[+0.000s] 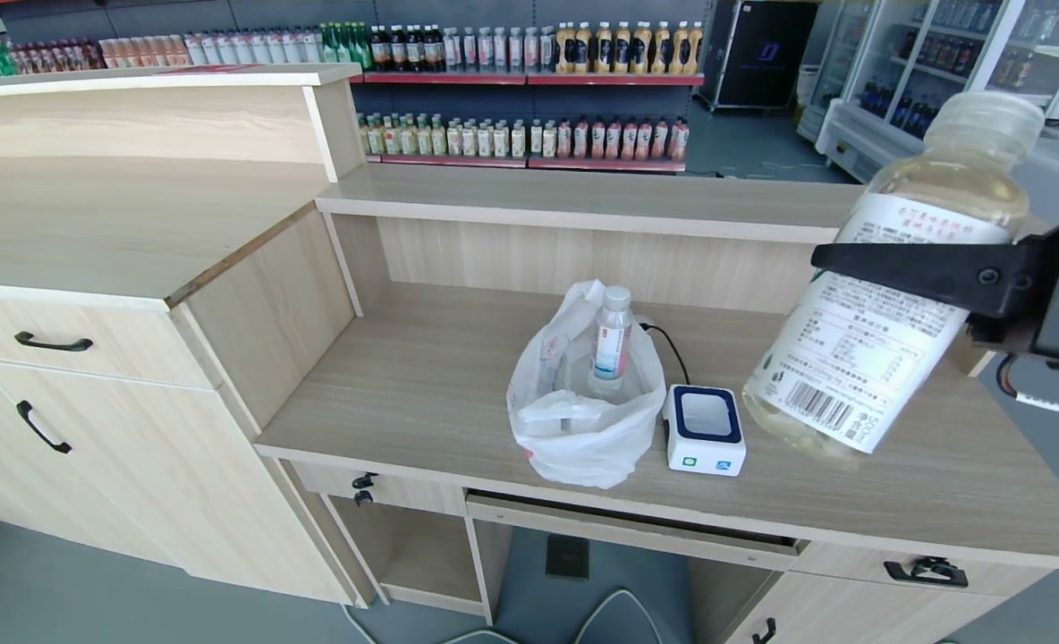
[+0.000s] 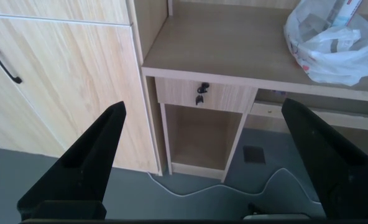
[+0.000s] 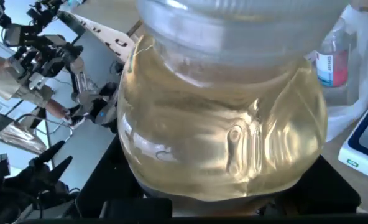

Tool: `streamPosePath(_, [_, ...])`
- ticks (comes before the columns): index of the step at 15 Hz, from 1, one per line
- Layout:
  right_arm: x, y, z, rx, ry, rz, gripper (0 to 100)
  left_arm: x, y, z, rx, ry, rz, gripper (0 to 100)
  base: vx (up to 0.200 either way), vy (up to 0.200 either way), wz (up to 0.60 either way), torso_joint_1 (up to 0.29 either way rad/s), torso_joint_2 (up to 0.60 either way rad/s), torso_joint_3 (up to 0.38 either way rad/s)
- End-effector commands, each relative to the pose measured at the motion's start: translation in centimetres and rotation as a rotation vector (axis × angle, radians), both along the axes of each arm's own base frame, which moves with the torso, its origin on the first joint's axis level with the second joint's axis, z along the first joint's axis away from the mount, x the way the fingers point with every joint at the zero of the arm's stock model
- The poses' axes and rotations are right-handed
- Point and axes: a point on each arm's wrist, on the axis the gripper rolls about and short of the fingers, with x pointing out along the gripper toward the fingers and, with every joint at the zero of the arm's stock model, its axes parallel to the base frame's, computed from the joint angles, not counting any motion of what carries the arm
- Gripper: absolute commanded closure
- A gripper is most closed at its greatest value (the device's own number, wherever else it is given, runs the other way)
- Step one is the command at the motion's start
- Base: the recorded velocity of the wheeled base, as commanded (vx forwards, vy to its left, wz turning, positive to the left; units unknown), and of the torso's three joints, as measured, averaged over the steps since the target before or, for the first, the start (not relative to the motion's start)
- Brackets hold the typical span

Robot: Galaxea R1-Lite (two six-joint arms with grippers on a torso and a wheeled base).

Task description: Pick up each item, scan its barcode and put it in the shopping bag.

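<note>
The right gripper is holding a large bottle of pale yellow drink, its jaws clenching across the white label. The bottle is hanging tilted in the air to the right of the scanner, with its cap pointing up and away and the barcode showing near its lower end. From the right wrist, the bottle is sitting between the jaws, with the scanner beyond it.

The scanner is lying flat on the surface with its window facing up, and a black cable is running out from behind it. A white plastic bag is standing open just to the left of the scanner. A smaller bottle with a red-and-white label is standing upright inside the bag.

The left gripper is hanging well to the left of the scanner, out in front of the surface's front edge. Its jaws are spreading wide and holding nothing.
</note>
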Motion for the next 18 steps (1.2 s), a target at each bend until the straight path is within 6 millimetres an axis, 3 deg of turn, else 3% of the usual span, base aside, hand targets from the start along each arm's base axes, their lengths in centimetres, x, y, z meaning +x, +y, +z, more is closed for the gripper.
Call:
streamPosePath(1, [-1.8,0.3,0.6,0.019,-0.033,0.064,100,0.0,0.0,0.0,0.0,0.0,0.0,0,0.0,0.0,0.0,0.0,0.0,0.0])
streamPosePath(4, [-0.5,1.8,0.3,0.037,-0.07,0.098,100,0.0,0.0,0.0,0.0,0.0,0.0,0,0.0,0.0,0.0,0.0,0.0,0.0])
streamPosePath(12, [-0.7,3.9,1.0,0.043,-0.126,0.193,100,0.0,0.0,0.0,0.0,0.0,0.0,0,0.0,0.0,0.0,0.0,0.0,0.0])
streamPosePath(18, [-0.8,4.9,0.2,0.002,-0.136,0.234,100,0.0,0.0,0.0,0.0,0.0,0.0,0,0.0,0.0,0.0,0.0,0.0,0.0])
